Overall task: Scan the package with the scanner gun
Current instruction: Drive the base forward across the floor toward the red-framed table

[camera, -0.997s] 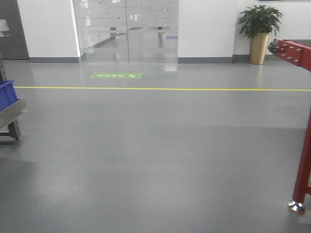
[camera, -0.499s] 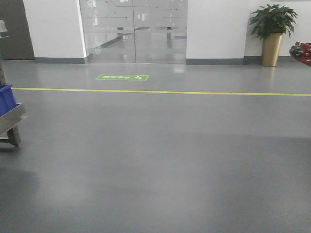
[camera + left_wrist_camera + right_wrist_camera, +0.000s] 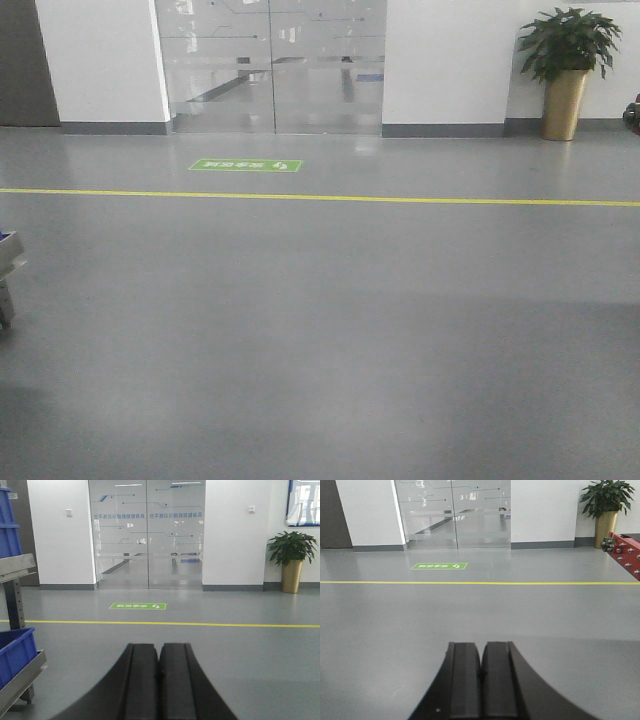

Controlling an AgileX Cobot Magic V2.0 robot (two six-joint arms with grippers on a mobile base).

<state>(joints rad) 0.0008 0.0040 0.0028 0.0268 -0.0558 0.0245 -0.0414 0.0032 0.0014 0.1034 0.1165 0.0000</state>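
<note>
Left pincer [image 3: 159, 654] and right pincer [image 3: 481, 654] closed; one plant [image 3: 566, 68].

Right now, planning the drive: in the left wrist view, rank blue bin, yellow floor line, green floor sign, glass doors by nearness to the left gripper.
From the left gripper:
1. blue bin, lower left
2. yellow floor line, ahead
3. green floor sign, beyond
4. glass doors, far wall

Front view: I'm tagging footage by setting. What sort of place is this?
Probably a factory or warehouse hall: yellow floor line, glass doors behind it, and blue bins on a metal rack.
</note>
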